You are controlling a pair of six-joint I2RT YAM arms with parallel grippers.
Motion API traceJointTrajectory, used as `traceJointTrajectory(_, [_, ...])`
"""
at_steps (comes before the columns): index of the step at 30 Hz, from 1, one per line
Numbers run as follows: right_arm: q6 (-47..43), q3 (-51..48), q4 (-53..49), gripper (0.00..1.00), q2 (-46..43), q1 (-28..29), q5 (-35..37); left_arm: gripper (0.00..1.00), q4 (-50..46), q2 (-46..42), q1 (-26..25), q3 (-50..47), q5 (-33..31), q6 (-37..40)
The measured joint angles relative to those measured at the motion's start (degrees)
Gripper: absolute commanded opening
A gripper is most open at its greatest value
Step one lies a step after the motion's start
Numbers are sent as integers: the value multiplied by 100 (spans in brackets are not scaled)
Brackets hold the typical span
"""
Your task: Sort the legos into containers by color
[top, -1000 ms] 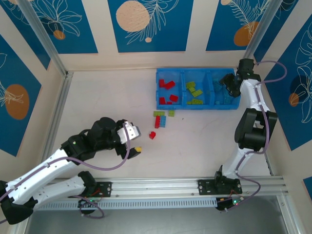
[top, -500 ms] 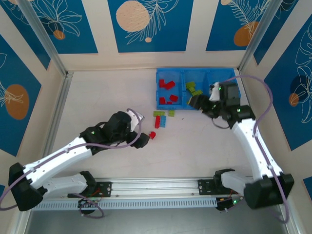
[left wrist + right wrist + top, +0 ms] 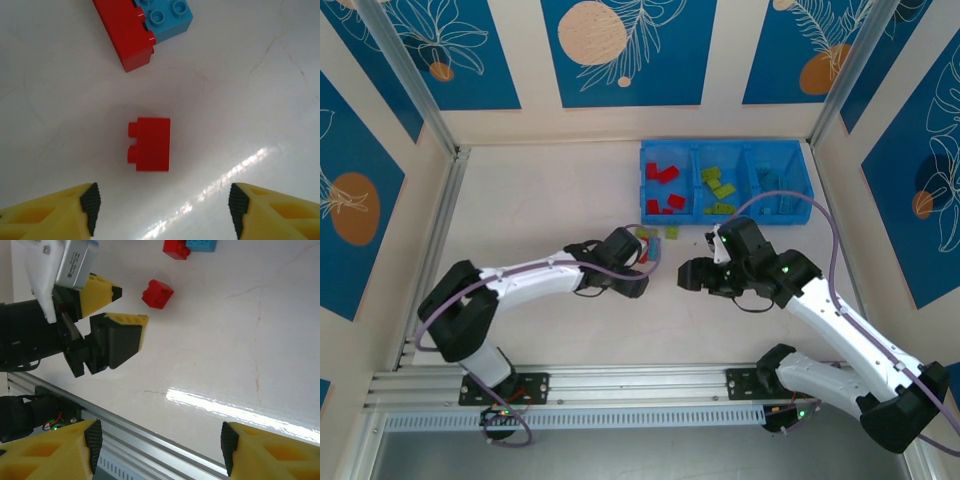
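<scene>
Left gripper (image 3: 162,212) spread wide and empty, just short of a small red brick (image 3: 150,144)

In the left wrist view the small red brick lies alone on the white table (image 3: 260,100) at mid-frame, ahead of the two yellow fingers and touching neither; at the top edge a longer red brick (image 3: 125,37) touches a light blue brick (image 3: 167,15). The right gripper (image 3: 159,442) also stands wide with nothing in it, along the bottom of its wrist view, well apart from the small red brick at upper left there. In the top view the blue tray (image 3: 750,220) sits upper right of centre, holding red legos (image 3: 663,185) in its left compartment, green legos (image 3: 718,190) in the middle and light blue legos (image 3: 778,195) on the right
</scene>
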Motion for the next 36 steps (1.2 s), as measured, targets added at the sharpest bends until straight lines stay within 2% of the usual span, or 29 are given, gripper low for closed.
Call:
traceJointTrajectory(8, [131,-96,-184,65,-426,7,286,32,358,944,4,337,103,74])
traceJointTrajectory(11, [140,-151,-240,65,-492,7,345,25,428,1003,4,337,105,66])
traceJointTrajectory(16, [140,-157,-328,65,-638,4,450,23,551,994,4,337,105,76])
traceJointTrajectory(17, [140,-157,-330,65,-669,4,470,25,549,975,7,337,105,85])
traceJointTrajectory(18, [142,-157,-332,64,-699,4,490,33,546,944,4,337,103,96])
traceJointTrajectory(21, [164,-157,-337,64,-719,0,538,68,540,782,4,337,28,92])
traceJointTrajectory(23, [179,-157,-334,64,-721,0,555,78,531,643,4,339,-127,0])
traceJointTrajectory(31, [203,-157,-334,64,-723,0,573,81,197,905,4,929,-546,-616])
traceJointTrajectory(36, [229,-157,-339,65,-741,0,573,71,157,1287,4,994,-573,-962])
